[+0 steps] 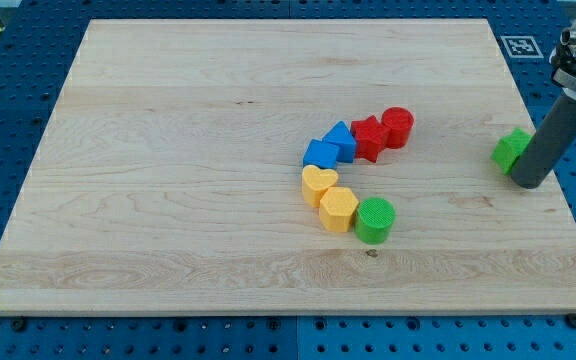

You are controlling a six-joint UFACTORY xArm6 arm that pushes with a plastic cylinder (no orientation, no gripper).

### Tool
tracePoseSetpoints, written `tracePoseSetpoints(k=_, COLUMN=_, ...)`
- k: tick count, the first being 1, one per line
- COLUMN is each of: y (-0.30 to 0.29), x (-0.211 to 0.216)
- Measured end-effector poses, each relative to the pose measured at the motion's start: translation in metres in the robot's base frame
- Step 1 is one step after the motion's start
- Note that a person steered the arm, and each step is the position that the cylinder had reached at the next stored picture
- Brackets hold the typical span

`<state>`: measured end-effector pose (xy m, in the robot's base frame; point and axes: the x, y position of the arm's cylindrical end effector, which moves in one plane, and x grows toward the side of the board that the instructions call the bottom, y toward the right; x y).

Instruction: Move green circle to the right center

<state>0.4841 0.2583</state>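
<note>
While the green circle (375, 220) sits near the view's bottom centre, touching the yellow hexagon (338, 210), my tip (528, 182), a bare rod with nothing to clamp, rests against a green block (511, 150) far right.

The green circle (375, 220), a short ribbed cylinder, stands upright below the board's middle, touching the yellow hexagon block's (338, 209) right side.
</note>
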Motion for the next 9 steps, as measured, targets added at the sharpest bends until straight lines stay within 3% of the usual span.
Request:
tracePoseSetpoints(k=3, y=-0.033, x=0.012)
tracePoseSetpoints(k=4, y=-0.083, x=0.020)
tracePoseSetpoints(k=7, y=-0.108, x=0.113)
tracePoseSetpoints(k=8, y=-0.162, x=0.132)
tracePoseSetpoints(k=9, y=-0.200, x=0.110)
